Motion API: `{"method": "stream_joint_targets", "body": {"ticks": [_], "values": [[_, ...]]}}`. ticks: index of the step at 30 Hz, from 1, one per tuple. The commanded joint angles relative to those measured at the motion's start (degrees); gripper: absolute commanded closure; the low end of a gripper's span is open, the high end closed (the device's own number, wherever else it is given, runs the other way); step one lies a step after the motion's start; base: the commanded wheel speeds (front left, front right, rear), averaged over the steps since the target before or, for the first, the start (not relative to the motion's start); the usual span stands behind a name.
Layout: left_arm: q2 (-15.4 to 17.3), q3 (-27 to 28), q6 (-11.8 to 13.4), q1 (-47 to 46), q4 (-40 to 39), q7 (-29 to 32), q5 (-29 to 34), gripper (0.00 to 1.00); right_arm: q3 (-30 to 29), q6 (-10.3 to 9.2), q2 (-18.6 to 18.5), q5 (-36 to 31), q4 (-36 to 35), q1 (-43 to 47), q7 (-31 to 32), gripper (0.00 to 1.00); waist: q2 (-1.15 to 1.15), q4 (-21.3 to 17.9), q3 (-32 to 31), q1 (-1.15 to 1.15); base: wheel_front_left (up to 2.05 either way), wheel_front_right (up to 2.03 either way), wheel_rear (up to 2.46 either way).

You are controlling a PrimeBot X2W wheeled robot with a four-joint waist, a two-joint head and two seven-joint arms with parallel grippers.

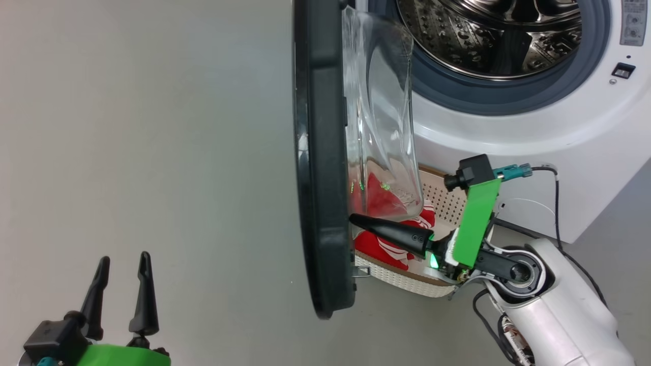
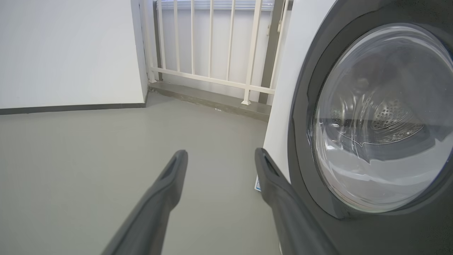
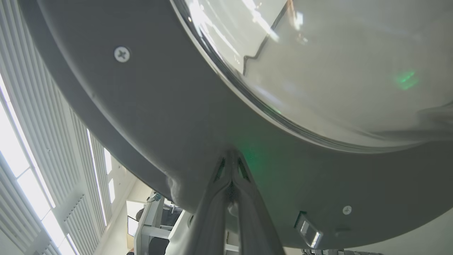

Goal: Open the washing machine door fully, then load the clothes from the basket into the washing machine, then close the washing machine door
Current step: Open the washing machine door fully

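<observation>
With the round black-rimmed, glass-bowled washing machine door (image 1: pixel 318 152) standing only half open, the right hand (image 1: pixel 353 218), pinched shut on nothing, should press steadily outward on its inner rim while the wide-open left hand (image 1: pixel 124 259) hangs empty

Grey floor (image 2: pixel 70 177), white wall (image 2: pixel 67 49) with dark skirting (image 2: pixel 70 108), cream railing (image 2: pixel 212 46) on a grey sill (image 2: pixel 212 101)

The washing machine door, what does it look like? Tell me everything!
The washing machine door is round, with a glossy black rim and a clear bulging glass bowl. It stands open, edge-on in the head view. Its grey inner face shows screws and a latch. The right gripper's shut fingertips touch that inner rim.
</observation>
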Motion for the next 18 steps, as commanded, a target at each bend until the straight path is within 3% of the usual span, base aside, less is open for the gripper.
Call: {"method": "stream_joint_targets", "body": {"ticks": [1,18], "values": [[1.10,1.84,-0.18,-1.04,-0.92,-0.46,0.32,0.00,1.24,0.10,1.87,-0.31,-2.05,-0.88,0.48,1.00,0.00,0.30,-0.19,0.00,0.00,0.00,0.00],[0.98,1.74,-0.18,-1.33,-0.63,-0.46,0.33,0.00,3.57,0.10,6.37,-3.61,1.27,-4.18,-1.79,1.00,0.00,2.31,-0.04,0.00,0.00,0.00,0.00]]}}
